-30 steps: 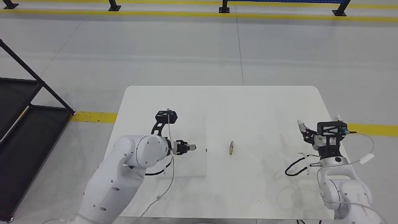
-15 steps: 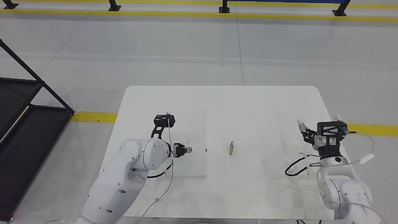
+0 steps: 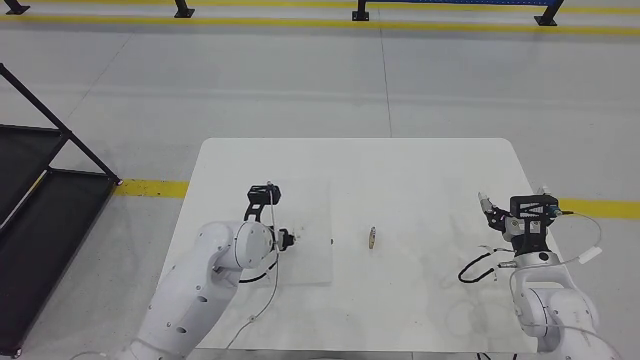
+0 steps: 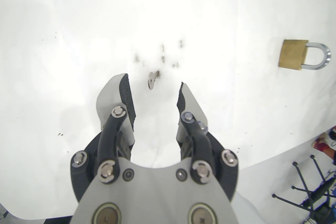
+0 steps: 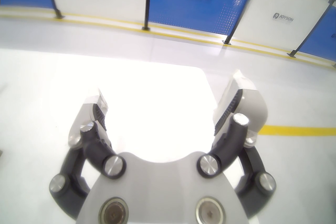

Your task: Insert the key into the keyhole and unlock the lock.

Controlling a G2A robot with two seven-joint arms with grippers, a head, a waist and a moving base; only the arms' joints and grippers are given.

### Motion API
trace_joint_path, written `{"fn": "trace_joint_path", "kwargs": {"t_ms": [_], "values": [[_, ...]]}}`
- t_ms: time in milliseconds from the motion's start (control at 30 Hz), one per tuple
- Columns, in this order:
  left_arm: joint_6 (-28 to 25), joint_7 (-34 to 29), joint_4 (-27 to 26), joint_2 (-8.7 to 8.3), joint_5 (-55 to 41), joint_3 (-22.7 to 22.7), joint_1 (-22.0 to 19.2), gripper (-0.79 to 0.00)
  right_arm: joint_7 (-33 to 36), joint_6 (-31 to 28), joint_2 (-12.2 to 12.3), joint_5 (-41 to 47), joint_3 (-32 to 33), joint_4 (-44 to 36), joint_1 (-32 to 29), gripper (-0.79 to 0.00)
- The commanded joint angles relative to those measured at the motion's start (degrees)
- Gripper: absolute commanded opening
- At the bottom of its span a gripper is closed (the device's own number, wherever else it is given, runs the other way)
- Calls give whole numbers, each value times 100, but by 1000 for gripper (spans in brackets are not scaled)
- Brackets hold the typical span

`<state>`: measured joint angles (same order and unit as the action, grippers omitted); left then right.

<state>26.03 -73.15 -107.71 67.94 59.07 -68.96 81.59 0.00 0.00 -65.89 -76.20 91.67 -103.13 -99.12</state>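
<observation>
Left gripper (image 4: 153,79), open and empty, has key (image 4: 151,81) near at 12 o'clock, lock (image 3: 372,238) beyond at 3 o'clock. Right gripper (image 5: 170,101) is wide open, empty.

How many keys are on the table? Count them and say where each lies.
1. The key stands upright on the white table, seen between the tips of the open left claw, apart from the padlock. Nothing seems to hide another.

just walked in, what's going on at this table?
The left pincer hangs open over the key, which stands upright on the table just ahead of its fingertips, not yet gripped. The padlock lies apart from it, shackle closed. The right pincer is open and empty near the table's edge.
</observation>
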Motion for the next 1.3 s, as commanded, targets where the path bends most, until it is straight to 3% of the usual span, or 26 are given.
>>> {"fn": "trace_joint_path", "kwargs": {"t_ms": [0, 333, 1033, 1133, 1167, 1267], "values": [[-29, 29, 76, 4, -45, 1, -22, -406, 0, 0, 0, 0, 0, 0, 0, 0], [-112, 29, 276, 14, -274, -17, -93, -520, 0, 0, 0, 0, 0, 0, 0, 0], [-235, 93, 463, 2, -450, -105, -208, -646, 0, 0, 0, 0, 0, 0, 0, 0], [-251, 118, 507, 5, -479, -82, -234, -702, 0, 0, 0, 0, 0, 0, 0, 0], [-259, 121, 516, 6, -488, -75, -240, -779, 0, 0, 0, 0, 0, 0, 0, 0], [-277, 124, 533, 5, -505, -65, -253, -785, 0, 0, 0, 0, 0, 0, 0, 0]]}}
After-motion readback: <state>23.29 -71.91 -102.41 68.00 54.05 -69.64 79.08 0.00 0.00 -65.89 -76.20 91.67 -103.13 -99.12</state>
